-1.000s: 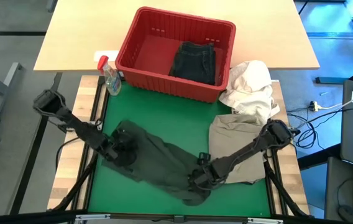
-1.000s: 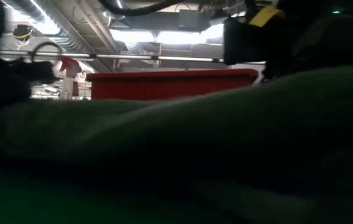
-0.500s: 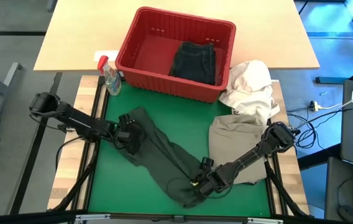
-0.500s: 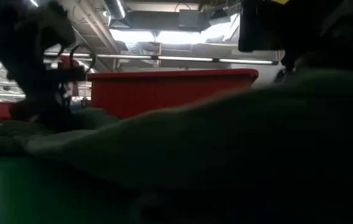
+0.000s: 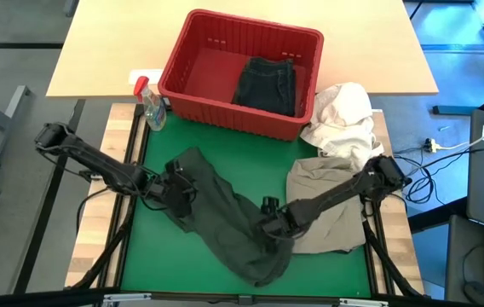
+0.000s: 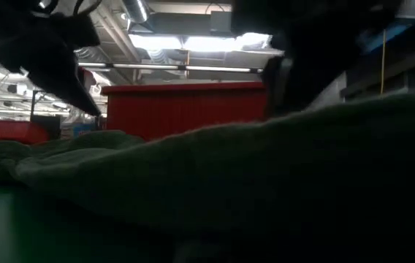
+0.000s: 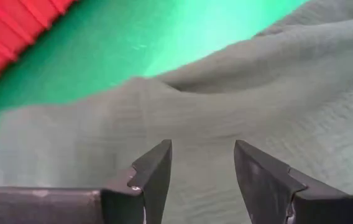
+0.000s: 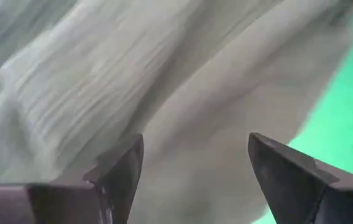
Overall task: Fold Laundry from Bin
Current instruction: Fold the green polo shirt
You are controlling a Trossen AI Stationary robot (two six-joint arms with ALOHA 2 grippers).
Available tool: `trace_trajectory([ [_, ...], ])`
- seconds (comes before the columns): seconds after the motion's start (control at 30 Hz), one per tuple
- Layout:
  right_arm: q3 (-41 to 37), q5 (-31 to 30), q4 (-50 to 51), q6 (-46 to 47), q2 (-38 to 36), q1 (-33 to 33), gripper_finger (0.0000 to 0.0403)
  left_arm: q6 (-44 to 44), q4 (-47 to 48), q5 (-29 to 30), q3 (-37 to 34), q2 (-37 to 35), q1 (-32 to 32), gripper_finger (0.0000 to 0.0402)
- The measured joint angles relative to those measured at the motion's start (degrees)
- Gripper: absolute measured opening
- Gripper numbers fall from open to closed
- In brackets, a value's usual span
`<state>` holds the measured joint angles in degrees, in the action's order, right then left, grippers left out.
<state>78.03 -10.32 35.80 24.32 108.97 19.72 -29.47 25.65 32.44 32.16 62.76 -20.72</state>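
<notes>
A dark grey-green garment (image 5: pixel 225 222) lies crumpled as a slanting band on the green mat (image 5: pixel 250 166), from left of the middle down to the near edge. My left gripper (image 5: pixel 178 189) hovers open over its far left end; in the left wrist view (image 7: pixel 201 168) cloth, green mat and the bin's edge show beyond the fingers. My right gripper (image 5: pixel 269 228) is open above the garment's near right part (image 8: pixel 192 168). The red bin (image 5: pixel 250 24) stands on the far table with a dark garment (image 5: pixel 267 83) inside. A folded khaki garment (image 5: pixel 327 183) lies on the mat at the right.
A white cloth bundle (image 5: pixel 344 119) lies right of the bin, by the khaki garment's far edge. A small spray bottle with a red top (image 5: pixel 151 107) stands at the bin's near left corner. My right arm reaches across the khaki garment. Bare mat shows between bin and garment.
Both grippers have risen off the dark garment, the left one going toward the far edge and rolling, the right one toward the far edge. The garment, spread wider a second ago, now lies as a narrower band, its left part drawn in toward the right.
</notes>
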Motion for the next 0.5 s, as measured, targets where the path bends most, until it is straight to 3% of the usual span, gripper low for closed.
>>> trace_trajectory([
  [0.1,-0.8,2.2,1.0,3.0,0.0,2.3,0.0292,-3.4,-5.0,-0.8,-4.6,0.8,-0.5,0.0169],
  [0.33,-7.9,-4.0,-3.9,16.2,-0.1,11.2,0.0292,-18.1,-9.1,0.4,-16.3,1.8,-0.7,0.0169],
  [0.5,-14.8,-6.3,-8.1,27.8,-0.5,15.4,0.0292,-27.2,-10.4,-0.6,-20.1,1.5,-1.5,0.0169],
])
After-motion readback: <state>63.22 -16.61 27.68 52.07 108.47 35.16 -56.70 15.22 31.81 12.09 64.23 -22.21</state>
